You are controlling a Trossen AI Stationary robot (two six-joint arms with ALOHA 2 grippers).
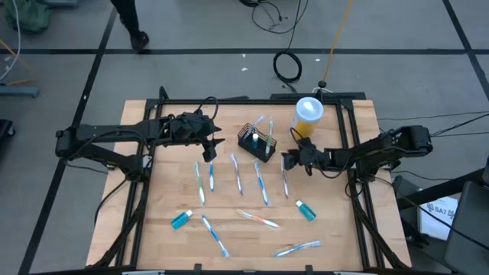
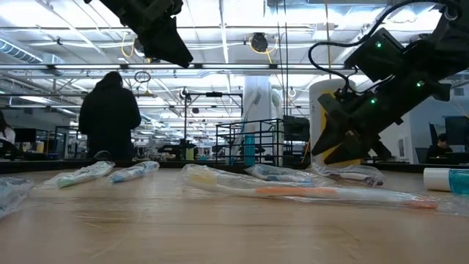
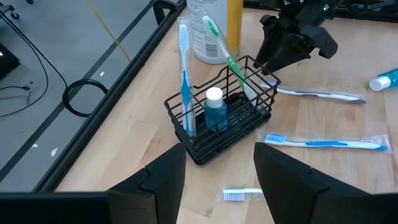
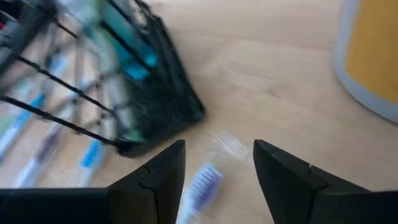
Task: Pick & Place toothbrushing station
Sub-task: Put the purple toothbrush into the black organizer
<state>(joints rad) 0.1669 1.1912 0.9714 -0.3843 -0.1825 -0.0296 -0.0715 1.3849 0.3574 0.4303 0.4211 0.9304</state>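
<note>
The toothbrushing station (image 1: 257, 142) is a small black wire basket standing on the wooden table, left of the yellow cup (image 1: 309, 116). It holds a blue-handled toothbrush (image 3: 185, 81), a green-handled toothbrush (image 3: 227, 53) and a small blue bottle (image 3: 215, 112), and also shows in the right wrist view (image 4: 106, 81). My left gripper (image 1: 211, 147) is open and empty, to the basket's left and raised. My right gripper (image 1: 290, 161) is open and empty, just right of the basket, low over a toothbrush head (image 4: 202, 180).
Several wrapped toothbrushes (image 1: 261, 183) lie in a row on the table nearer the front edge, with two small blue bottles (image 1: 182, 220) (image 1: 306, 210). A person (image 2: 110, 117) stands beyond the table's far side. Black frame rails (image 1: 353, 137) run along the table's sides.
</note>
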